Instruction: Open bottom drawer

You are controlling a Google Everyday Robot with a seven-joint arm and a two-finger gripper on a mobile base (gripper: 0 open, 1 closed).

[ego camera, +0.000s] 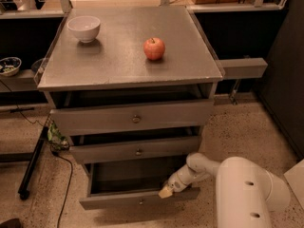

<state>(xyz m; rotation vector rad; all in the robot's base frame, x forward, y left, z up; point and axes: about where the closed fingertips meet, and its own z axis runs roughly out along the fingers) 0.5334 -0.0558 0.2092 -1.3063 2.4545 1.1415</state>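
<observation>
The bottom drawer (137, 201) of the grey cabinet is pulled out, and its dark inside shows behind the flat front with a small round knob. My gripper (166, 192) sits at the top edge of that drawer front, right of the knob, at the end of the white arm (247, 191) coming in from the lower right. The middle drawer (137, 151) and top drawer (135, 118) above it each stand out a little from the cabinet.
A red apple (154, 48) and a white bowl (84, 28) rest on the cabinet top (123, 61). A black stand leg (31, 167) and cables lie on the speckled floor to the left. A dark cabinet wall rises at the right.
</observation>
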